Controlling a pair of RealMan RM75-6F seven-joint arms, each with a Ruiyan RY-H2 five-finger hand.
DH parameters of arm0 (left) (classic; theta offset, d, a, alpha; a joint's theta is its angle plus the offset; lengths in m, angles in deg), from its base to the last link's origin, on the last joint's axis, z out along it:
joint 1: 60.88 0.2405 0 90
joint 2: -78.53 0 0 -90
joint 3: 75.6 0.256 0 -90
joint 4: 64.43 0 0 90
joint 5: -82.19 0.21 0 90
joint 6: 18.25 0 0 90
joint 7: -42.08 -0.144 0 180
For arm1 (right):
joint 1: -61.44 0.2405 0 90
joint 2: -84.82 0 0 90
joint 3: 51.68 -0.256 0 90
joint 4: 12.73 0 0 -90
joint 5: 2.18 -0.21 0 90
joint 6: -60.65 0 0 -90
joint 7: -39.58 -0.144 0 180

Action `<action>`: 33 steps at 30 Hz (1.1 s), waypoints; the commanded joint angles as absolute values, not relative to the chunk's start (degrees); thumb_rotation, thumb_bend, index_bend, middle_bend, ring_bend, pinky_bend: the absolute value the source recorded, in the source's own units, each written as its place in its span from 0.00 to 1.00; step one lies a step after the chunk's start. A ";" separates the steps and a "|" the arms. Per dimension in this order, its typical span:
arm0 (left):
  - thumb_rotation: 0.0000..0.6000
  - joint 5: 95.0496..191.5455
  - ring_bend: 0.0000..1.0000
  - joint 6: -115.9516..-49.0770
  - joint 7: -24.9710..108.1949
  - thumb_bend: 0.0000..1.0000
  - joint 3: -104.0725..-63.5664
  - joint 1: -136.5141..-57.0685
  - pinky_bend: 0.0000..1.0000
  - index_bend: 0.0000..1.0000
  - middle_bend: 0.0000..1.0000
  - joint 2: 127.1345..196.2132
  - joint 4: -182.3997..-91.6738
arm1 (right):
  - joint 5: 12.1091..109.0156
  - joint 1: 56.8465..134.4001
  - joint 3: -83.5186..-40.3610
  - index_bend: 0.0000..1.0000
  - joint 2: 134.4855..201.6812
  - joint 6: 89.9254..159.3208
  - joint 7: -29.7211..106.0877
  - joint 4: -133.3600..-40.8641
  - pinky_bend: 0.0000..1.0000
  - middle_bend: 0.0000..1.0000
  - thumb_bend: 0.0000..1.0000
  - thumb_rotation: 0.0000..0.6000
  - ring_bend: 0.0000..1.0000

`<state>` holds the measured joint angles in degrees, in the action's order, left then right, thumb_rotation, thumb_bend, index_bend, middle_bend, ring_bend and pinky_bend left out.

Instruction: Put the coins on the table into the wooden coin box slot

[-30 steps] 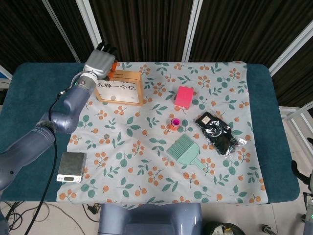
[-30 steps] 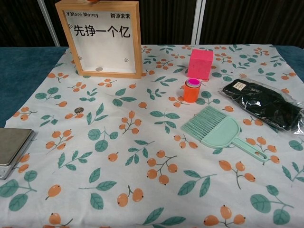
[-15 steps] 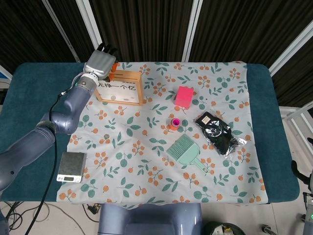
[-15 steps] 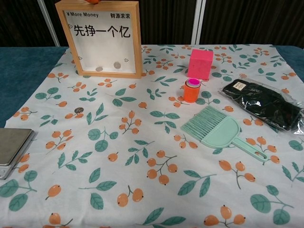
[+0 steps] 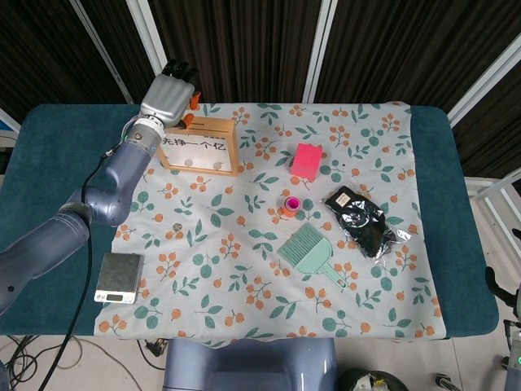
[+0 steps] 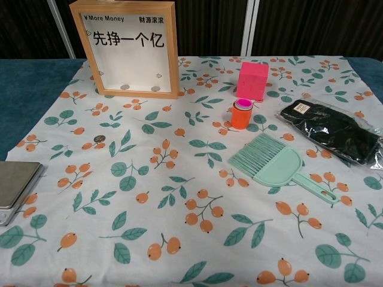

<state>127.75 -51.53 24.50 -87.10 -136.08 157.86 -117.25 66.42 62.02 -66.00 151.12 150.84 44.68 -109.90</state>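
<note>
head view alone shows the left hand, raised just behind the top edge of the wooden coin box; only its back is seen, its fingers point away, so whether they are open or closed cannot be told. the slot itself is not made out in either view. behind the box's front pane, two coins are seen lying at the bottom. one more coin lies on the cloth-covered surface, well in front of the box and a little left of it. a grey scale is cut off at the frame's left edge in the chest view. right of the box stand a pink block, an orange cup, a green brush and a black packet. the right hand is partly seen at the right edge of the head view.
</note>
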 commanded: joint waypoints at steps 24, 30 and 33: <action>1.00 163.96 0.00 -96.07 49.01 0.33 -70.49 -98.54 0.00 0.50 0.10 165.51 -121.93 | 66.88 61.97 -66.00 0.21 151.40 151.35 44.77 -109.56 0.00 0.05 0.39 1.00 0.01; 1.00 165.11 0.00 -91.91 47.82 0.32 -69.52 -97.92 0.00 0.49 0.09 170.28 -117.54 | 66.69 61.95 -66.06 0.21 151.29 151.24 44.69 -109.70 0.00 0.05 0.39 1.00 0.01; 1.00 165.89 0.00 -91.21 46.76 0.33 -69.47 -97.76 0.00 0.47 0.09 172.23 -115.24 | 66.64 61.93 -66.10 0.21 151.24 151.25 44.68 -109.71 0.00 0.05 0.39 1.00 0.01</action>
